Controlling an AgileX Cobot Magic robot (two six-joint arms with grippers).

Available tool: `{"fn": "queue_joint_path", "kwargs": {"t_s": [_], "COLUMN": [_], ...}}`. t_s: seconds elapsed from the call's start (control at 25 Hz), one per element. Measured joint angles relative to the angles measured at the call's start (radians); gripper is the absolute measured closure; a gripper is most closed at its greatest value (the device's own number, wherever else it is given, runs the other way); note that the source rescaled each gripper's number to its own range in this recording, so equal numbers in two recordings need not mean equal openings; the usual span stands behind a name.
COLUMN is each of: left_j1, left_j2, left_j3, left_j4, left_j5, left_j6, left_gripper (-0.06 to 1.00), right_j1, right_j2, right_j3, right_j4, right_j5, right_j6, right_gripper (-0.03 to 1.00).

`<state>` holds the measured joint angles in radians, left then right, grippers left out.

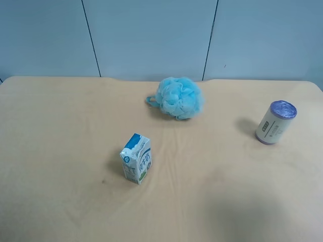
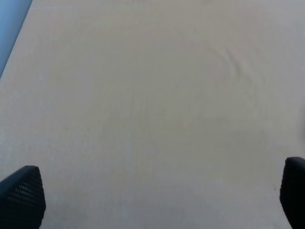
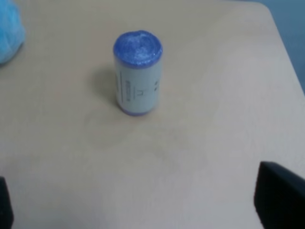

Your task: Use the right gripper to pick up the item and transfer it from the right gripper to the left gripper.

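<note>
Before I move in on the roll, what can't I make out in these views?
Roll label text: blurred in the right wrist view, too small in the exterior high view.
Right pincer and left pincer: only finger corners show; frame edges cut the rest.
Both arms: outside the exterior high view.
Sponge: cut off by the right wrist view's edge.

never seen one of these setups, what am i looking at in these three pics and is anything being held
It is a robot with two arms, each ending in two black fingers. One picture comes from a camera mounted high over a tan table; no arm shows there. On the table are a small roll with purple ends, a milk carton and a fluffy blue sponge. The other two pictures come from cameras on the wrists. The right gripper faces the roll, its fingers spread wide. The left gripper sees only bare table and is open too. Nothing is held.
</note>
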<state>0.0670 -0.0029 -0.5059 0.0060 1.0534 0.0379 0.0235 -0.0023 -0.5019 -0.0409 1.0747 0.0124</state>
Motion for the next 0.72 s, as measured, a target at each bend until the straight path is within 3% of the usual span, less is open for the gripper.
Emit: {"fn": "queue_joint_path", "kwargs": {"t_s": [0.72], "left_j1": [0.0], "left_j2": [0.0], "left_j3": [0.0], "left_j4": [0.0], "left_j5": [-0.002], "left_j6": [0.001], "left_gripper": [-0.05], "right_j1": [0.0], "right_j2": [0.0], "right_j3": [0.0], "right_j4": [0.0], "right_j5": [0.0], "right_j6": [0.001], "right_gripper": [-0.03]}}
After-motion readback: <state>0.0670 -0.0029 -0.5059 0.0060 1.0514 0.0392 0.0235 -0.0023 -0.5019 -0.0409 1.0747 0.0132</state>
